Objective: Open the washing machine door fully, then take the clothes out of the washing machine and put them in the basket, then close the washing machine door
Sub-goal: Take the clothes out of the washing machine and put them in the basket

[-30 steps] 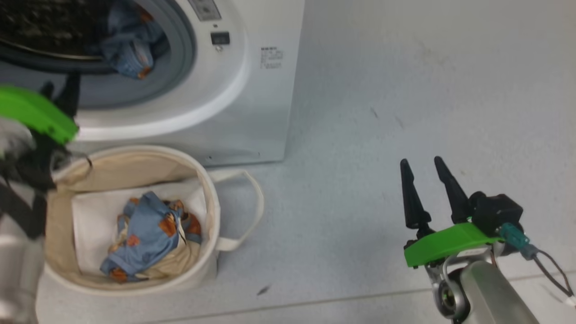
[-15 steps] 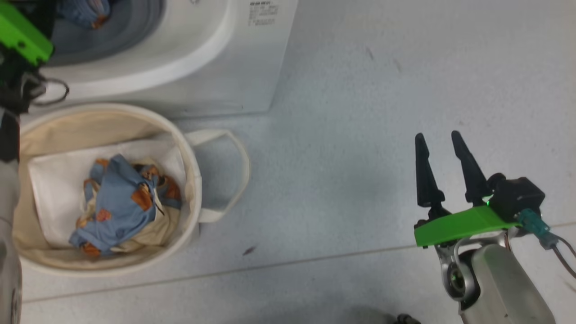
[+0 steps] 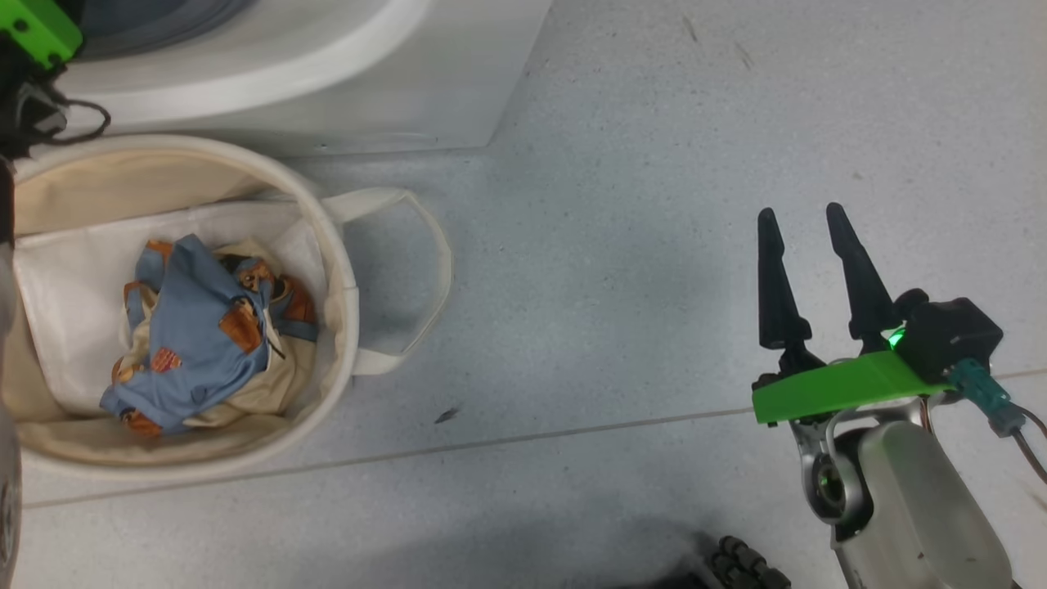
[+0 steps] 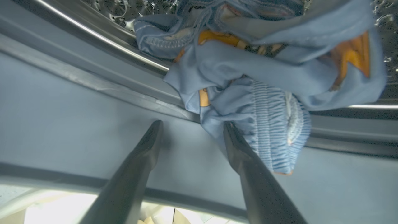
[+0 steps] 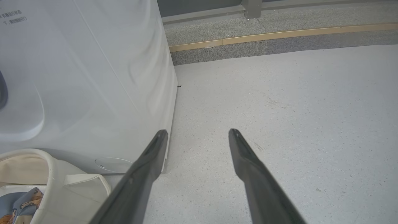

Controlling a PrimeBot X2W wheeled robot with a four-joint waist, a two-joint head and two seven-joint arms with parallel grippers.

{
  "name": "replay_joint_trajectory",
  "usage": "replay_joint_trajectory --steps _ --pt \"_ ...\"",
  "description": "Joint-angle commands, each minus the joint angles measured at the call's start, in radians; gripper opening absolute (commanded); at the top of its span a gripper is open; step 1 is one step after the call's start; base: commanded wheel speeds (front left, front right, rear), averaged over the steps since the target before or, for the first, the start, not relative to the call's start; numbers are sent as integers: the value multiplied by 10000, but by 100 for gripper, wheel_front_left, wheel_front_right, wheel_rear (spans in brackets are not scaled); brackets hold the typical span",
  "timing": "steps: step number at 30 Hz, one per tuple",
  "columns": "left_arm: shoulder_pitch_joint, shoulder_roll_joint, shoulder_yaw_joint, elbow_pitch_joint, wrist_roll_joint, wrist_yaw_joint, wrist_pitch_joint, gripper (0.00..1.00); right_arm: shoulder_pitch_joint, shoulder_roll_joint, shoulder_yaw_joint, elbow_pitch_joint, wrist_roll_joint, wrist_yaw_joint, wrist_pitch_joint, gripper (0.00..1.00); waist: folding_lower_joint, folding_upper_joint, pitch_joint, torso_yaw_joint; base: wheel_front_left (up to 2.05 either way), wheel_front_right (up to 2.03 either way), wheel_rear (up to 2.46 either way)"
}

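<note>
1. The left gripper (image 4: 192, 124) reached into the round mouth of the big white front-loading washing machine (image 3: 327, 74), its two long dark fingers (image 4: 136, 168) pointing at the grey rubber seal (image 4: 77, 102) below the steel drum rim
2. Those fingers stood wide apart with nothing between them. The one on the right of the left wrist view met the ribbed hem of a crumpled light blue garment (image 4: 264, 71) with orange prints, though whether it touched the cloth or sat just in front could not be told
3. That garment hung out of the drum, draped over the seal
4. The left arm's bright green bracket (image 3: 33, 29) sat at the upper left corner of the head view, above the basket
5. The right gripper (image 3: 800, 213) hovered over the pale speckled floor (image 3: 613, 204), well apart from the machine, on the robot's right. Its fingers pointed up the head view, leaning slightly left, and the silver forearm (image 3: 916, 507) rose from the lower right corner
6. The right gripper's fingers were spread open and held nothing
7. The round cream-white canvas basket (image 3: 343, 270) stood on the floor just before the washing machine, one loop handle (image 3: 425, 270) hanging off its right side
8. Inside it, on a flat white sheet (image 3: 57, 311), lay bundled light blue and beige clothes (image 3: 196, 327) with orange-brown prints
</note>
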Motion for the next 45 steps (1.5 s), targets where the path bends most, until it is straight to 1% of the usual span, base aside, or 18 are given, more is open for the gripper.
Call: replay_joint_trajectory --steps 1,8,18,23,24,25,34,40,45 --pt "-436 409 60 -225 -70 -52 35 100 182 46 112 -330 -79 8 -122 100 -2 0 27 13 0 0 0" --pt "-639 414 -110 -469 -279 -64 -198 100 196 69 122 -363 -111 8 -122 100 -2 0 82 38 0 0 0" --pt "-516 215 -618 -775 -653 -66 29 100 172 -5 116 -399 -152 8 -122 100 -2 0 228 79 0 0 0" --pt "-426 311 -982 -929 -732 -66 -168 100 190 3 56 -409 -170 8 -122 100 -2 0 323 7 0 0 0" --pt "-403 351 -1040 -957 -747 -66 -299 21 201 5 43 -409 -173 8 -122 100 -2 0 335 -2 0 0 0" --pt "-369 374 -1117 -976 -757 -66 -383 0 208 8 31 -408 -175 8 -122 100 -2 0 342 -9 0 0 0" --pt "20 556 -1420 -1141 -1271 -66 -1573 0 222 -33 17 -323 -182 8 -122 100 -2 0 39 54 0 0 0" --pt "557 702 -1478 -1332 -1762 -67 -2804 0 236 -128 118 -159 -108 8 -122 100 -2 0 -470 140 0 0 0" --pt "1366 838 -1733 -1740 -2270 -67 -3431 0 263 -159 267 36 -20 8 -122 100 -2 0 -1039 196 0 0 0"
